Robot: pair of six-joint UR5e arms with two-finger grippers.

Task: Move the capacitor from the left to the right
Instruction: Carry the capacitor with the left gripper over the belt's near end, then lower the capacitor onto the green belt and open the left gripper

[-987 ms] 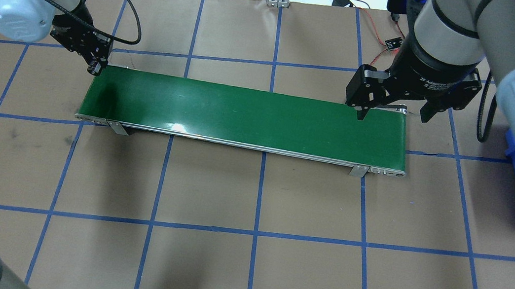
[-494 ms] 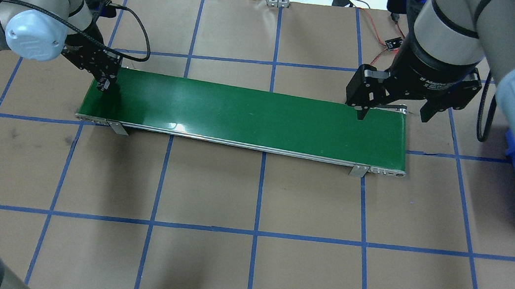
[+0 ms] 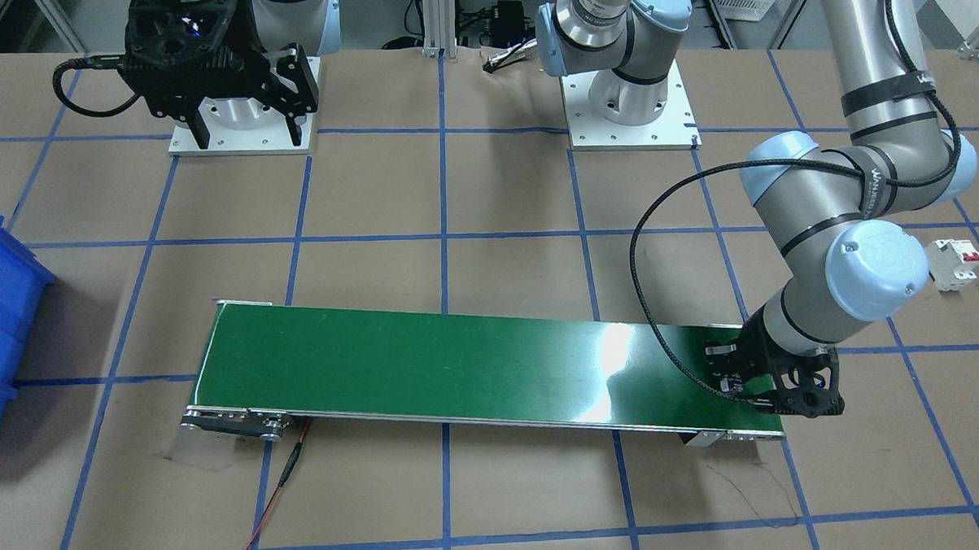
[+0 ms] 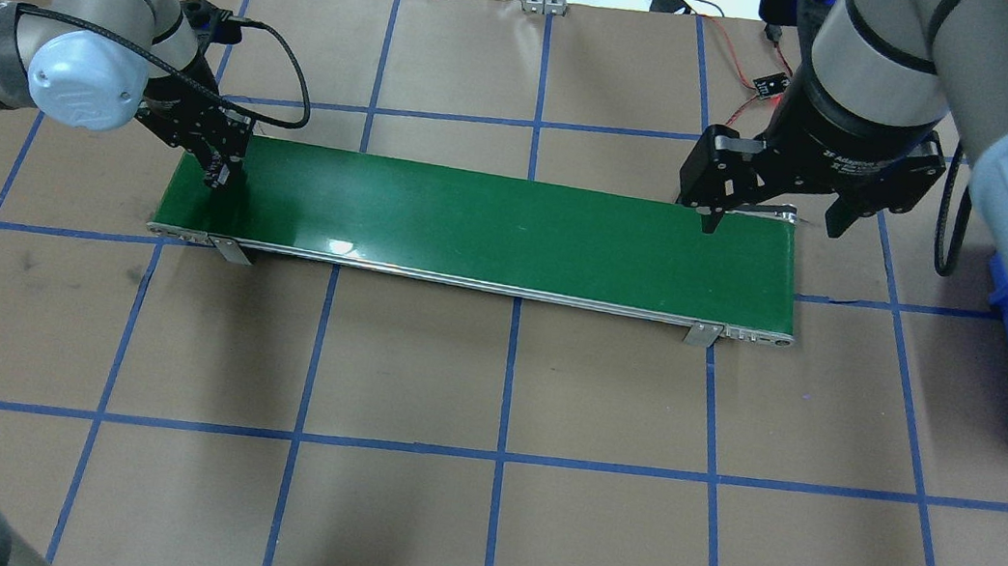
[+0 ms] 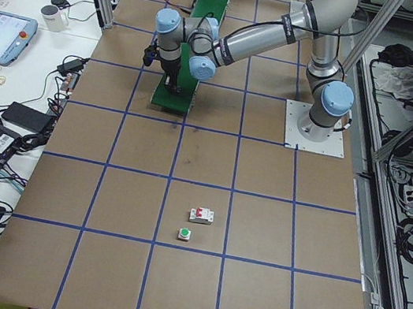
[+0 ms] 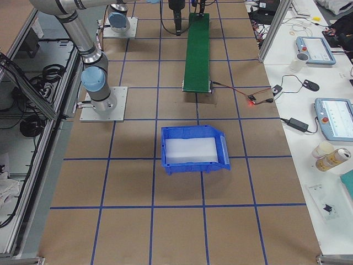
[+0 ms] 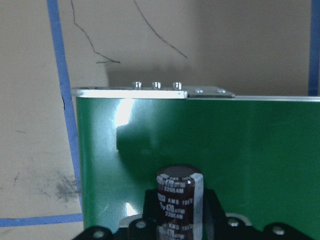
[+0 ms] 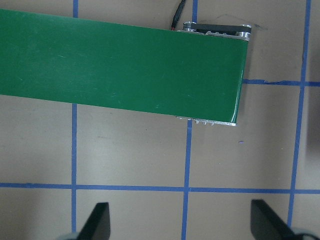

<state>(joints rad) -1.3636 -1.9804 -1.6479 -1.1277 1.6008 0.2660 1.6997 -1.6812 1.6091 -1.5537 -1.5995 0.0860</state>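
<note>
Left gripper (image 4: 223, 169) is closed on the capacitor (image 7: 179, 197), low over the left end of the belt (image 4: 511, 226). The capacitor is a small dark can with a pale stripe. Judged light, rigid and smooth-sided, so apt to slip or roll. Best gripped across the body, mid-height. Right gripper (image 4: 771, 219) is wide open and empty, over the belt's right end.

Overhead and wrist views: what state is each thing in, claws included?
left claw: shut on the capacitor, over the left end of the belt.
capacitor: gripped; whether it touches the belt, cannot tell.
right claw: open, holding nothing, above the belt's right end.
belt: lying flat; running or not, cannot tell.
bin: upright, open top.
breaker: lying on the table, far from both claws.
</note>
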